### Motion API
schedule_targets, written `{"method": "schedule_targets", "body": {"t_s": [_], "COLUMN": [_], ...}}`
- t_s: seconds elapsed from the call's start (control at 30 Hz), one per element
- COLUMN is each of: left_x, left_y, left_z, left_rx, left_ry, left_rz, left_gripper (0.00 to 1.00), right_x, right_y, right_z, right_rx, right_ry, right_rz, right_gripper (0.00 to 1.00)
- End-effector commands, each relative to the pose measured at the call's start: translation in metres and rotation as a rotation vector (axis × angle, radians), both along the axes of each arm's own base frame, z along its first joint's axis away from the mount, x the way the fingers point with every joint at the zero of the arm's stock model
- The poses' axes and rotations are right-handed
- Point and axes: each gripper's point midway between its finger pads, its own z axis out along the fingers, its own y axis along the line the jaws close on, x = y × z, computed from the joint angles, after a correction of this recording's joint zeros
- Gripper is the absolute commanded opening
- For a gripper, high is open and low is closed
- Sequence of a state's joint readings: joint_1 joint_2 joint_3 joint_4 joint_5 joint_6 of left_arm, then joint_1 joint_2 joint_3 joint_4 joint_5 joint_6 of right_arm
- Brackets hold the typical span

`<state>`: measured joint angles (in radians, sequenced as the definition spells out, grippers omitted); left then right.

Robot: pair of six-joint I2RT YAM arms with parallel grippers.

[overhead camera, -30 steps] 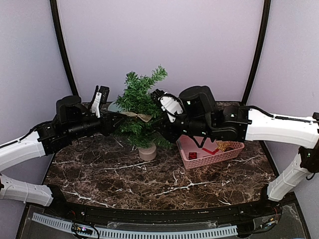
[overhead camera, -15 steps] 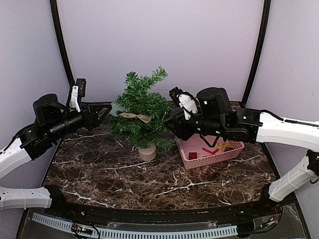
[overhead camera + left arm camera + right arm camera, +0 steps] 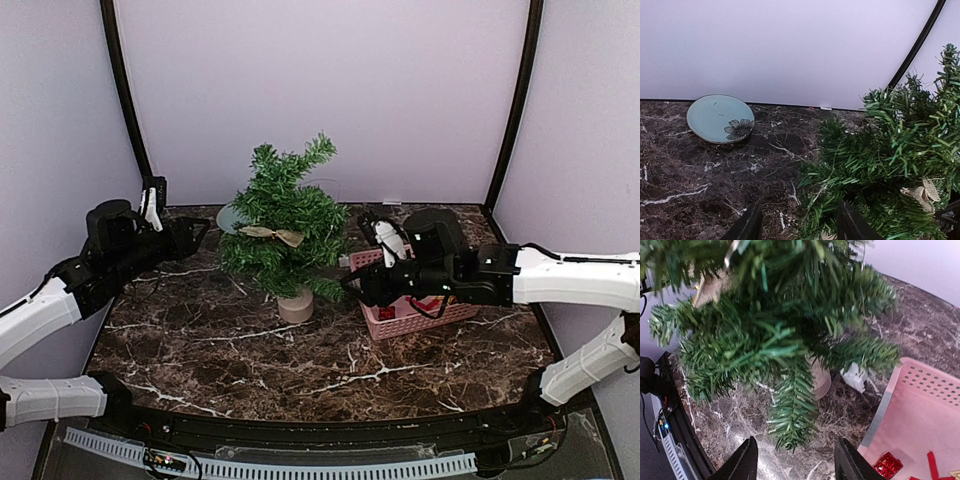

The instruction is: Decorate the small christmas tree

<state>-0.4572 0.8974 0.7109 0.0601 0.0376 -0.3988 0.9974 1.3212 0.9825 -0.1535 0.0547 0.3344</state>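
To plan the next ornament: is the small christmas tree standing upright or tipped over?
Upright: the small christmas tree stands on its tan base, which sits flat on the marble table, top pointing up.

Left wrist view: small christmas tree point(image 3: 880, 165) cut by right and bottom edges, base out of sight; tan bow point(image 3: 921, 192) partly buried in needles.
Right wrist view: treetop cut by top edge, nearest branches blurred; pink basket point(image 3: 920, 410) cut by right and bottom edges; red item point(image 3: 887, 465) inside too small to identify.
Top view: plate point(image 3: 228, 216) mostly behind tree; basket largely behind right arm point(image 3: 560, 275).
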Motion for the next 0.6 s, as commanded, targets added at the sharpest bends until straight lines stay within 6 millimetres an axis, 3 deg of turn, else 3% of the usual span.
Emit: {"method": "schedule_targets", "body": {"t_s": [0.0,0.2,0.57], "left_x": [0.005,0.007,0.007], "left_y": [0.004,0.000,0.001], "left_z": [0.001,-0.012,-0.016], "left_rx": [-0.063,-0.060,-0.056], "left_ry": [-0.025,-0.012,-0.016], "left_rz": [0.024,0.012,0.011], "left_gripper": [0.52,0.52,0.52], "right_x": [-0.008,-0.007,0.015], "right_y": [0.016,0.027,0.029], "right_z": [-0.011,-0.026,-0.033], "right_rx": [0.097,0.128,0.131], "right_ry": [0.087,0.135,0.135], "right_rz": [0.036,0.046,0.001], "right_gripper": [0.55,0.62,0.20]}}
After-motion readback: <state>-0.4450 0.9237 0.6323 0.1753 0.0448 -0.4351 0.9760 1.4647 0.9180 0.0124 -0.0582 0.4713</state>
